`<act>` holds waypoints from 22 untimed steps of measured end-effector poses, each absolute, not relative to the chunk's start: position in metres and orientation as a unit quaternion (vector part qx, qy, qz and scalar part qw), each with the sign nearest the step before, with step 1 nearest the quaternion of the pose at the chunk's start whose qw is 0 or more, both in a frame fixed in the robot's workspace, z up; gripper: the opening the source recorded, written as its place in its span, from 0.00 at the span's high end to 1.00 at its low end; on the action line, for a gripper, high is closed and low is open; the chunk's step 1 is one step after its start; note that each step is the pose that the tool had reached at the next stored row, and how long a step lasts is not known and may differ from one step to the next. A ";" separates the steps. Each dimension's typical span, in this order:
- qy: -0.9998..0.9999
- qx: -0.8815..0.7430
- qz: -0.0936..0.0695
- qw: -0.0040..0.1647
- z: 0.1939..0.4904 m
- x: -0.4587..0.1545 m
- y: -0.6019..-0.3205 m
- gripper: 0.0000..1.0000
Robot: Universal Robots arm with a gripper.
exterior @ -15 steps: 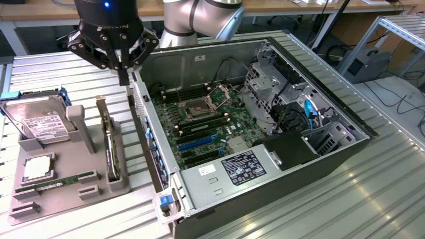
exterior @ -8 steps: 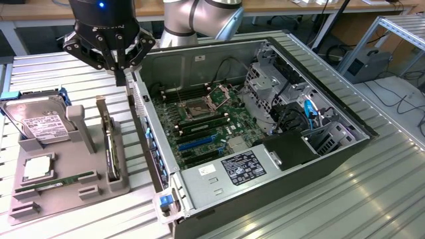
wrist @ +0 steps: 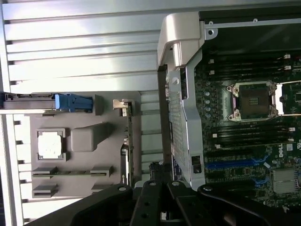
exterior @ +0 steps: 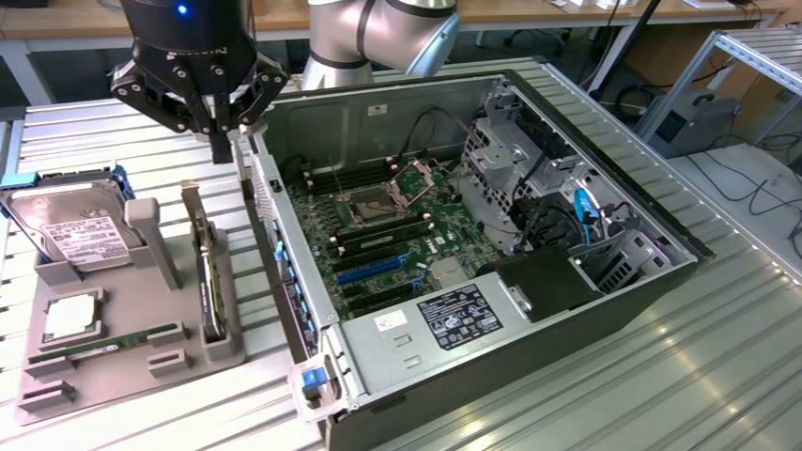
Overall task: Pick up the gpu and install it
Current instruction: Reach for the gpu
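The case wall (exterior: 278, 254) stands just beside the gpu (exterior: 205, 272).

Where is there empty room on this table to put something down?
Bare table slats lie to the exterior view's right of the computer case, and beyond the grey holder. The holder and the case's inside are crowded.

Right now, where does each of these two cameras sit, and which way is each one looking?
Exterior view: off the arm, high up, looking down at a slant on the open computer case and the grey parts tray; the arm and its shut pincer show.
Wrist view: on the wrist, looking straight down past the pincer's black links at the tray and the case's edge.
Shared: the gpu standing on edge in the tray, the processor socket, the case.
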State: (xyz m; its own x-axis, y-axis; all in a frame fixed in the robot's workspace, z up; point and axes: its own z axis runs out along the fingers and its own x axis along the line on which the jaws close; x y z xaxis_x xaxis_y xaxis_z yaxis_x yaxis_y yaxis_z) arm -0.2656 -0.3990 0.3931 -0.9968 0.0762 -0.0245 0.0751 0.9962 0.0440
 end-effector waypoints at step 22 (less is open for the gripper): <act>0.999 0.038 0.022 0.013 0.393 -0.286 -0.399 0.89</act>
